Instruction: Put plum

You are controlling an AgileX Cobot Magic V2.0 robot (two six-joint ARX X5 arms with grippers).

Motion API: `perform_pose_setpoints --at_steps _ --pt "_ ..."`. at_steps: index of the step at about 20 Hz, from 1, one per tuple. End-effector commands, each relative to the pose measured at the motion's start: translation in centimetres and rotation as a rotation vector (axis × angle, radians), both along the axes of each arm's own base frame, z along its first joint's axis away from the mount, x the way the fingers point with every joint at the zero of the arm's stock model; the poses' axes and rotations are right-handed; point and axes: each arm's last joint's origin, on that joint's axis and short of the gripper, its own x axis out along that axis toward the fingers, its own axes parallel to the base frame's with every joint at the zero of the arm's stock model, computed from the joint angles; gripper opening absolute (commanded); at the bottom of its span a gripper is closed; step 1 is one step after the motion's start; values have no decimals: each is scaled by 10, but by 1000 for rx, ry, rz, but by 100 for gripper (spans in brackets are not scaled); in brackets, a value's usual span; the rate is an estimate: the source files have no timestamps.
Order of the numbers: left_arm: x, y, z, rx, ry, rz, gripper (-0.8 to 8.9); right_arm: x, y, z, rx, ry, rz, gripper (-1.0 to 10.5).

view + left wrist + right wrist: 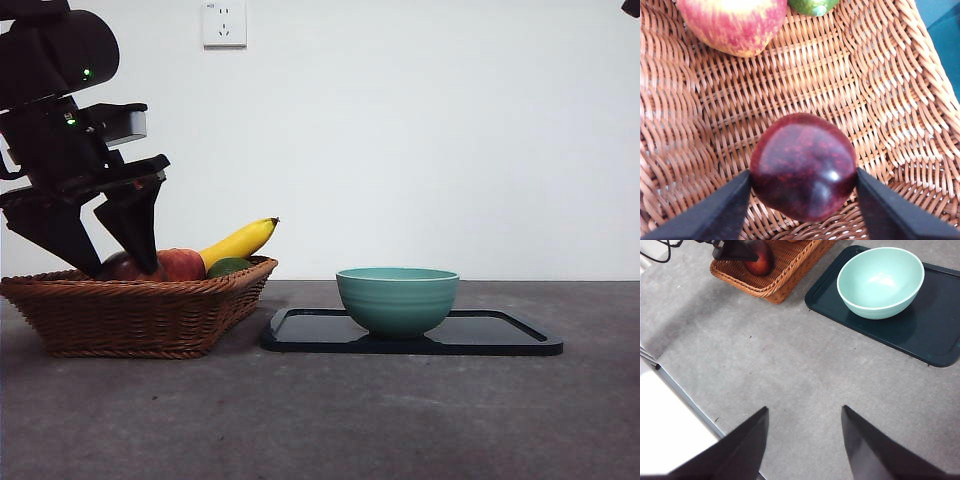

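The plum (pixel 802 167), glossy dark maroon, sits low in the wicker basket (pixel 790 80) between the two black jaws of my left gripper (pixel 802 172), which are opening at its two sides. In the front view the left gripper (pixel 122 258) reaches down into the basket (pixel 140 315) at the left, with the plum (pixel 118 268) just showing above the rim. The right wrist view shows the plum (pixel 761 260) at the basket's near end. My right gripper (pixel 805 412) is open and empty, high above bare table.
A red-and-yellow apple (pixel 732 22), a dark green fruit (pixel 812 6) and a banana (pixel 238 242) also lie in the basket. A teal bowl (pixel 397 298) stands on a dark tray (pixel 500 335) right of the basket. The right arm shows as a black tip (pixel 630 8).
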Motion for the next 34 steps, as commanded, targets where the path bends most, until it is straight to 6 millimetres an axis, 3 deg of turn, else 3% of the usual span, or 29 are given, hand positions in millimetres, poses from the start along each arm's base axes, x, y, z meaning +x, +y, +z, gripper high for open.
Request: perform_pose_setpoints --at_steps 1,9,12,16,21,25,31,34 --pt "3 -2 -7 9 20 -7 406 1 1 3 3 -14 9 231" --pt "4 -2 -4 6 24 -2 406 1 1 3 4 -13 8 231" --pt "2 -2 15 -11 -37 -1 406 1 1 3 6 -11 6 231" --pt "-9 1 56 -41 -151 -1 406 1 1 3 6 -11 6 231" --pt "-48 7 104 -181 -238 -98 403 1 1 3 6 -14 6 231" --pt "-89 13 129 -309 -216 -214 403 2 1 4 9 -24 6 231" --pt "-144 23 141 -396 -95 -349 401 2 1 4 12 -22 3 231" --pt "-159 27 140 -372 -57 -387 401 2 1 4 13 -20 2 231"
